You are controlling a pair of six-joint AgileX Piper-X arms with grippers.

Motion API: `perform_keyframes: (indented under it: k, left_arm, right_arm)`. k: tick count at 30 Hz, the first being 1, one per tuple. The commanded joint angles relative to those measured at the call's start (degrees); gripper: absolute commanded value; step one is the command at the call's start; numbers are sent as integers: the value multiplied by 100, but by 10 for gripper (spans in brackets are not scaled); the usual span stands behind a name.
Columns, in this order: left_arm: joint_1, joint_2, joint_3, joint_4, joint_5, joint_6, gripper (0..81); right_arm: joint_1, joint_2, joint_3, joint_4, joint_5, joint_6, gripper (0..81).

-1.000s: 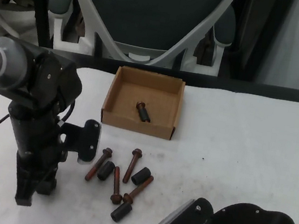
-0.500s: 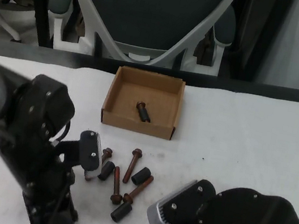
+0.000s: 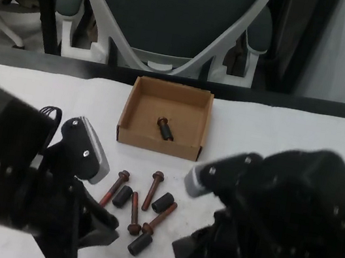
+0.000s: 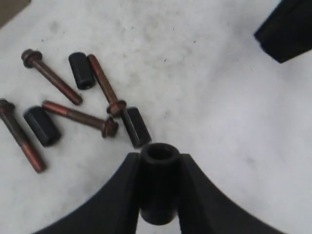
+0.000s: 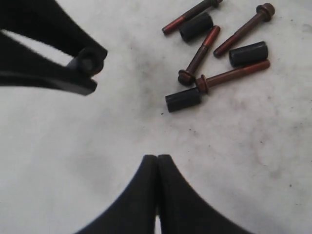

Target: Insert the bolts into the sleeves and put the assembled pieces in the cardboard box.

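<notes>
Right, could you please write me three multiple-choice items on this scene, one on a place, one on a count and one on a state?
1. Where does the assembled piece lie? A in the cardboard box; B on the floor; C on a shelf.
2. How many loose bolts lie on the bench? A two; B four; C six.
3. What state is the left gripper in? A open and empty; B shut on a sleeve; C shut on a bolt.
Key: 1 A, it rests on the box floor. 2 B, four lie among three loose sleeves. 3 B, the left wrist view shows it pinching a black sleeve.
</notes>
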Motion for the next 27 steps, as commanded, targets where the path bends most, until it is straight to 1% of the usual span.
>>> perform_keyframes:
  k: [1, 5, 8, 9, 11, 12, 14, 15, 17, 18, 21, 23, 27]
  left_arm:
    - [-240, -551, 424, -1031, -372, -439, 8]
    - [-464, -1146, 987, -2022, -465, -759, 8]
    - [-550, -1454, 1316, -2484, -577, -936, 8]
    - [-567, -1536, 1428, -2582, -603, -994, 8]
    - [-592, -1658, 1691, -2965, -602, -1249, 8]
    - [-611, -1690, 1810, -3231, -623, -1419, 8]
    - [-646, -1732, 2140, -3953, -620, -1728, 8]
    - [-672, -1737, 2315, -4275, -620, -1872, 8]
    - [-698, -1735, 2657, -5118, -640, -2097, 8]
    - [-696, -1735, 2787, -5514, -650, -2208, 8]
    - [-696, -1735, 2940, -6483, -779, -2325, 8]
    - [-696, -1735, 2940, -6428, -721, -2325, 8]
    - [-696, -1735, 2940, -6554, -740, -2106, 8]
  right_arm:
    - [-181, -60, -198, 220, -276, -162, 2]
    - [-305, -60, -337, 590, -296, -844, 2]
    - [-362, -60, -422, 870, -272, -1462, 1]
    - [-376, -60, -449, 943, -248, -1613, 15]
    - [-401, -44, -520, 1036, -249, -1972, 69]
    - [-399, -24, -559, 1068, -249, -2128, 116]
    - [-399, 8, -604, 1040, -230, -2501, 237]
    - [-399, 41, -635, 1030, -98, -2643, 307]
    - [-399, 99, -660, 1034, 361, -2911, 412]
    - [-399, 128, -657, 1019, 638, -3181, 435]
    - [-399, 230, -657, 1001, 822, -3855, 407]
    - [-399, 346, -657, 909, 821, -4225, 383]
    - [-399, 633, -657, 562, 908, -4986, 383]
